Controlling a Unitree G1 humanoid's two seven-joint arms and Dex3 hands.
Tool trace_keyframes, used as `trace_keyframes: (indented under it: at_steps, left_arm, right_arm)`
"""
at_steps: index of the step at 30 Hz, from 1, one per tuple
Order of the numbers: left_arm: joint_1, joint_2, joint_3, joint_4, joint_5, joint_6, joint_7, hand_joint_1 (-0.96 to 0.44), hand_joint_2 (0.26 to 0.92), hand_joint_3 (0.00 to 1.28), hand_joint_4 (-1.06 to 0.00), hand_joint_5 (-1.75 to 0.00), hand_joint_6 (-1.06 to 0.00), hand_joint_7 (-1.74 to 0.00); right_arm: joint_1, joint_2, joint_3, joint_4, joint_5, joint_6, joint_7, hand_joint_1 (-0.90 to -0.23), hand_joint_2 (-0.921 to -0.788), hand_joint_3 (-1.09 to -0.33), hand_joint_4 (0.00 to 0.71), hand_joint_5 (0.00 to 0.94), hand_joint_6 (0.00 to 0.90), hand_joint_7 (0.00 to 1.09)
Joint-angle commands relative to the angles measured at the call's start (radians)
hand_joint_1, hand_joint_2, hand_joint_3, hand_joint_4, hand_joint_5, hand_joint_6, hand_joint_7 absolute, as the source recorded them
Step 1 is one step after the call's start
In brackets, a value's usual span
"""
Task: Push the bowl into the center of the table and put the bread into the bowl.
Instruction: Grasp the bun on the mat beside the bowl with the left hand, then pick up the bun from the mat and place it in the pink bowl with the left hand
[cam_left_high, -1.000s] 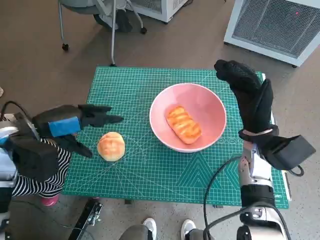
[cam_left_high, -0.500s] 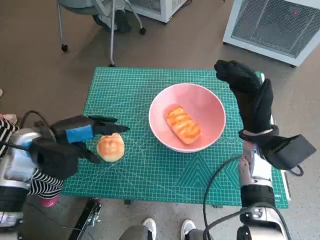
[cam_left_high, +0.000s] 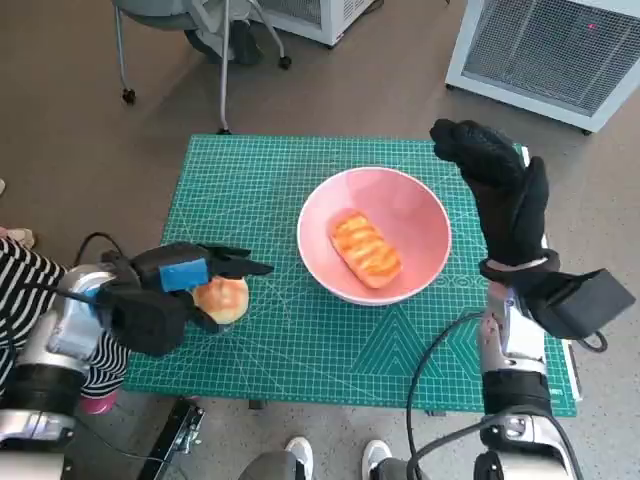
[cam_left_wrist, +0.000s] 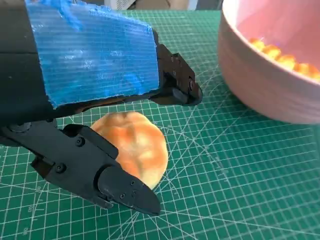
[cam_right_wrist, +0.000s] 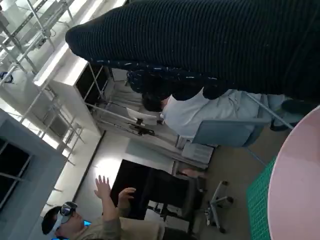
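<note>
A pink bowl stands near the middle of the green mat and holds an oblong glazed bread. A round bun lies on the mat to the bowl's left. My left hand is over the bun with fingers spread round it; in the left wrist view the bun sits between the fingers without a plain grip, and the bowl's wall stands close by. My right hand stands raised beside the bowl's right rim, fingers together, holding nothing. Its glove and the bowl's rim show in the right wrist view.
The green cutting mat covers the small table. A white cabinet stands at the back right and chair legs at the back left. Feet show under the front edge. A person with raised hands appears in the right wrist view.
My left hand has come down over the bun, with fingers now around it. The bowl, the breads and my right hand have stayed put.
</note>
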Motion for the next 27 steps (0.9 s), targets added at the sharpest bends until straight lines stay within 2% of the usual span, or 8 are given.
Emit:
trace_keyframes:
  at_steps: [1,6,9,15,18,23,27]
  left_arm:
    - [-0.022,0.005,-0.022,0.009,0.048,0.002,0.027,-0.05,0.767,0.02,-0.52,-0.05,-0.60,-0.08]
    - [-0.027,0.012,-0.028,-0.004,0.063,0.016,0.019,-0.02,0.798,0.04,-0.65,-0.09,-0.70,-0.12]
    - [-0.028,0.017,-0.026,-0.014,0.055,0.028,0.005,0.01,0.828,0.05,-0.78,-0.14,-0.76,-0.16]
    - [-0.027,0.026,-0.012,-0.033,0.037,0.019,0.008,0.04,0.853,0.07,-0.86,-0.20,-0.82,-0.19]
    - [-0.027,0.031,0.001,-0.045,0.026,0.004,0.021,0.05,0.854,0.08,-0.87,-0.22,-0.83,-0.22]
    - [-0.030,0.036,0.017,-0.062,0.016,-0.007,0.029,0.08,0.853,0.09,-0.81,-0.38,-0.78,-0.34]
    - [-0.037,0.041,0.032,-0.083,0.008,-0.009,0.032,0.09,0.873,0.06,-0.72,-0.52,-0.70,-0.49]
  right_arm:
    - [0.033,-0.005,-0.002,-0.002,-0.002,0.018,0.002,-0.709,-0.921,-0.702,0.155,0.000,0.036,0.46]
    - [0.037,-0.009,-0.003,-0.006,-0.007,0.017,-0.002,-0.709,-0.921,-0.702,0.149,0.000,0.030,0.46]
    - [0.038,-0.010,-0.003,-0.007,-0.012,0.016,-0.006,-0.710,-0.921,-0.701,0.146,0.000,0.027,0.46]
    - [0.037,-0.010,-0.001,-0.004,-0.021,0.012,-0.014,-0.711,-0.921,-0.701,0.142,0.000,0.025,0.45]
    - [0.035,-0.009,0.000,0.001,-0.023,0.012,-0.017,-0.711,-0.921,-0.701,0.141,0.000,0.024,0.45]
    - [0.033,-0.008,0.000,0.006,-0.021,0.010,-0.018,-0.711,-0.921,-0.701,0.140,0.000,0.024,0.46]
    - [0.031,-0.006,-0.001,0.009,-0.018,0.010,-0.017,-0.712,-0.921,-0.703,0.140,0.000,0.023,0.46]
